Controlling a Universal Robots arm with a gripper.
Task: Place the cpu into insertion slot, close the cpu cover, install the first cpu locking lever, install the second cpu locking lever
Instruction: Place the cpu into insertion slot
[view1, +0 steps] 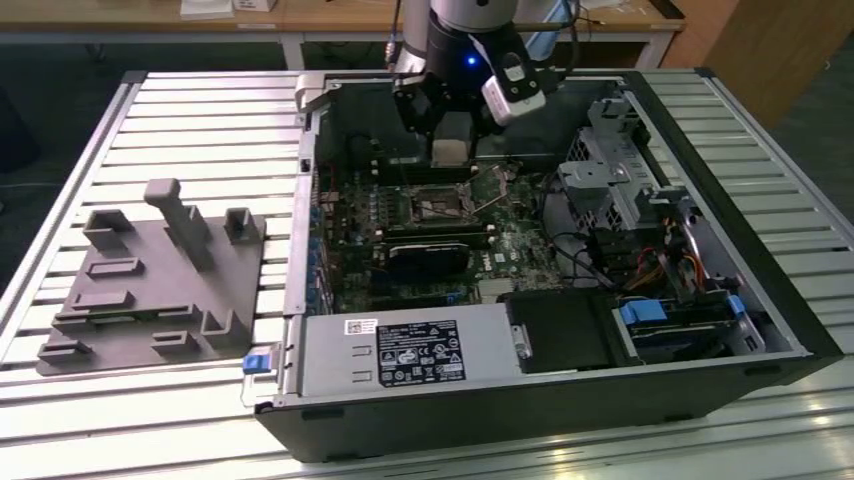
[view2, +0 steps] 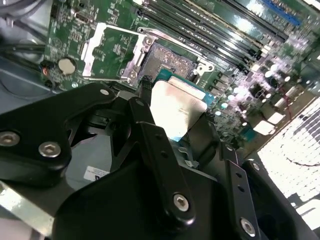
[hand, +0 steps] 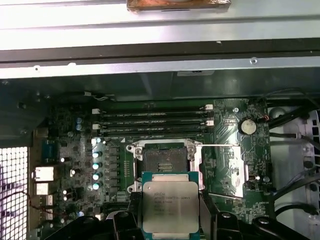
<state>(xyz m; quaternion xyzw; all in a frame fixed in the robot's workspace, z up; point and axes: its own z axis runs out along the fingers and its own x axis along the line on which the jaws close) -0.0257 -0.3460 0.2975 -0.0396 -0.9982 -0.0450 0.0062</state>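
Lab: open PC case on slatted workbench.

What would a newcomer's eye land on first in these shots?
In the first wrist view, the silvery-topped cpu sits clamped in the gripper, close to the bare insertion slot. The cpu cover is swung open beside the slot. In the exterior view, the opened computer case lies on a slatted table, with a grey fixture plate at the exterior view's left.
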